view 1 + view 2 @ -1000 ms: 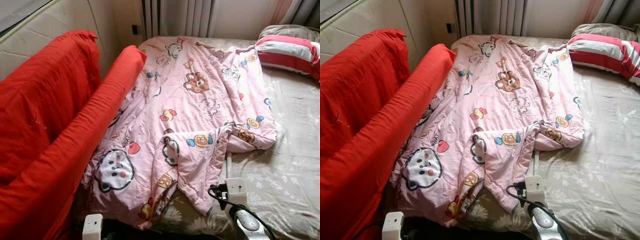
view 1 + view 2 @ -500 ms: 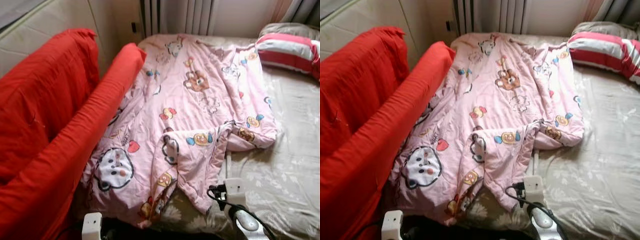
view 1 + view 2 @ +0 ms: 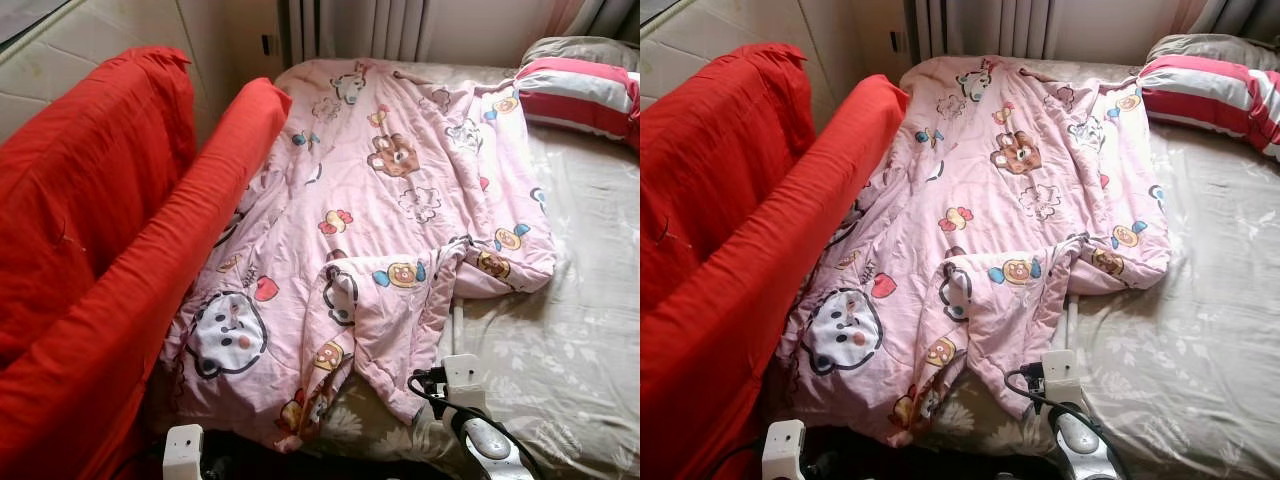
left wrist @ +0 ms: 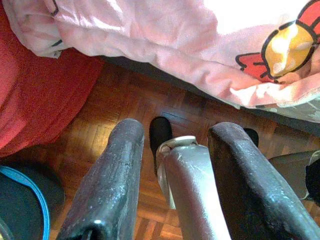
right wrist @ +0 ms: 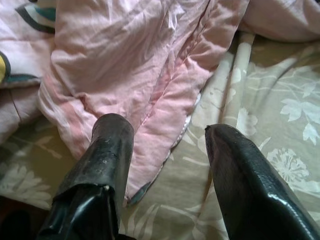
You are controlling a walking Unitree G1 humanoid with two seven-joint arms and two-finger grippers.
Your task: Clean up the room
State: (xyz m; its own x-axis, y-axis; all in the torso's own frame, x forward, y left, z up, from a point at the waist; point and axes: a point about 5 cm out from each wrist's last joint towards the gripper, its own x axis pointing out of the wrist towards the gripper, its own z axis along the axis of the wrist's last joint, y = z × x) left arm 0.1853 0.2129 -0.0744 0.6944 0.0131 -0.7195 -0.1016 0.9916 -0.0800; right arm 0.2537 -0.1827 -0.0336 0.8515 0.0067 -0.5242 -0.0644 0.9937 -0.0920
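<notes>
Across the bed's left side a crumpled pink quilt (image 3: 380, 230) sprawls, its near corner just ahead of my spread right gripper (image 5: 167, 165), which I should sink around that folded hem before closing.

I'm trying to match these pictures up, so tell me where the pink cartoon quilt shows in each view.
Left eye view: pink cartoon quilt spread down the bed beside the red bolster.
Right eye view: same spot, its folded corner nearest the right gripper.
Left wrist view: its edge hangs over the wooden floor.
Right wrist view: the folded corner lies ahead of the open fingers.
Shared landmark: the floral bedsheet.
</notes>
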